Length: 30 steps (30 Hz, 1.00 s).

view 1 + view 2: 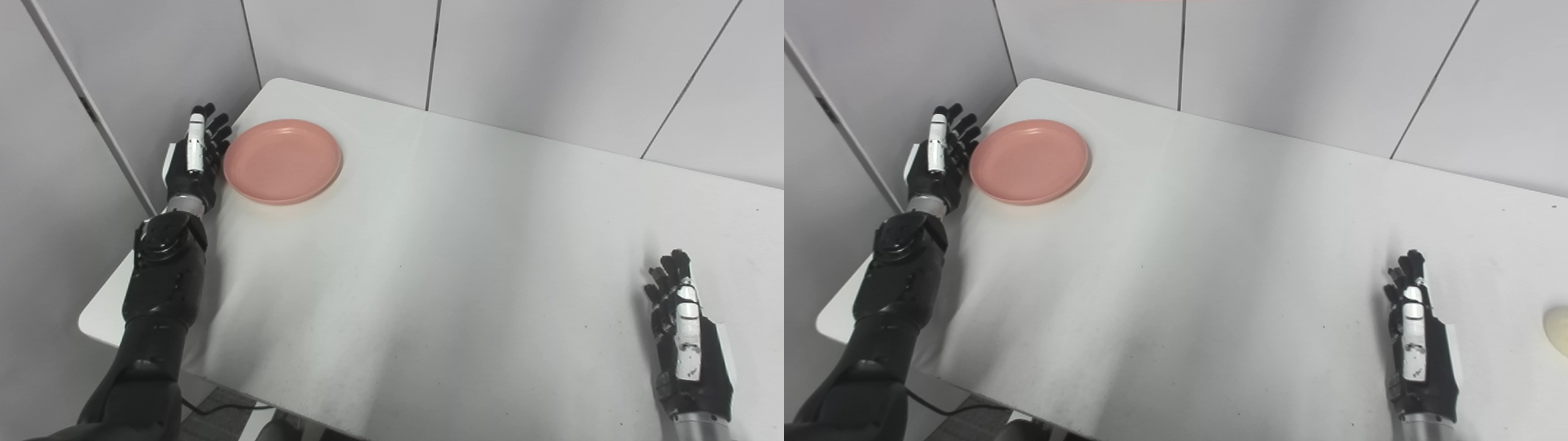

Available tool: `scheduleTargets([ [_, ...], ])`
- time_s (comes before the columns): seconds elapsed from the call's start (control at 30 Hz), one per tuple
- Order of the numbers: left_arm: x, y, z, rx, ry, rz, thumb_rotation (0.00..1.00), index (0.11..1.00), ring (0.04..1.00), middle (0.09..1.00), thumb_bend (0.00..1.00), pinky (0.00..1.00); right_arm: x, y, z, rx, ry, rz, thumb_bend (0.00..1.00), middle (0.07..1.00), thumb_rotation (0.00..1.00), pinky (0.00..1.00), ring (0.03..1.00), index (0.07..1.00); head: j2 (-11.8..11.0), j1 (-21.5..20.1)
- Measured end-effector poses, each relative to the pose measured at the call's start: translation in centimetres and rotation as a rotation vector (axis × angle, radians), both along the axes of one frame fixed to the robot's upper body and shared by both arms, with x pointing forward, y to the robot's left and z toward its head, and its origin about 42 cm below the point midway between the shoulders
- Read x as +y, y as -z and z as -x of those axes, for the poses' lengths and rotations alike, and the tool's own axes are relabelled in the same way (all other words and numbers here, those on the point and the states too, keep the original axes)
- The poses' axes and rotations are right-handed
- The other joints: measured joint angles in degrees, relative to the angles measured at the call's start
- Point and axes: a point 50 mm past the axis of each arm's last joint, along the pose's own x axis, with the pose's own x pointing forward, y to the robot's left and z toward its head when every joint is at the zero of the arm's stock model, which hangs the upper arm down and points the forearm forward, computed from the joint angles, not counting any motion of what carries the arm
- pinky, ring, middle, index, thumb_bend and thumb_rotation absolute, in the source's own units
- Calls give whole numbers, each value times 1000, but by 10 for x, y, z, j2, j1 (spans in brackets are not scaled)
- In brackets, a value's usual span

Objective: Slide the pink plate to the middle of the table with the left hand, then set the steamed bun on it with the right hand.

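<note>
left hand (195, 160) spread, beside plate (282, 160)

The light is bright, even and cool, and it seems to come from above. The white desk (465, 257) looks a little washed out, with a soft brighter band across its middle. Shadows are weak and diffuse: a faint one lies under the rim of the pink plate (282, 160), and a grey one lies beside the right hand (1418, 355). Both views are sharp, without motion blur. Straight wall seams show almost no bending at the edges.
</note>
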Motion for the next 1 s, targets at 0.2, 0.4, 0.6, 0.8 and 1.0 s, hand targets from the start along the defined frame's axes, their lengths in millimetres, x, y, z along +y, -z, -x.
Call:
scheduleTargets([
  [0.2,-20,2,-5,-2,42,-3,1000,898,906,899,419,921,0,0,0,0,2,9,259,1000,1000,1000,1000,1000,1,-5],
  [0.4,-36,4,-8,-6,75,1,1000,900,904,901,413,912,1,0,0,0,5,11,265,1000,1000,1000,1000,1000,2,-10],
  [0.6,-60,5,-13,-15,127,14,1000,899,911,903,417,927,1,0,0,0,8,13,268,1000,1000,1000,1000,1000,2,-15],
  [0.8,-77,6,-16,-20,184,24,1000,896,911,902,422,946,3,0,0,-1,13,12,266,1000,1000,1000,1000,1000,4,-26],
  [1.0,-87,7,-17,-25,226,33,1000,908,915,913,422,957,4,1,0,0,22,12,271,1000,1000,1000,1000,1000,4,-41],
])
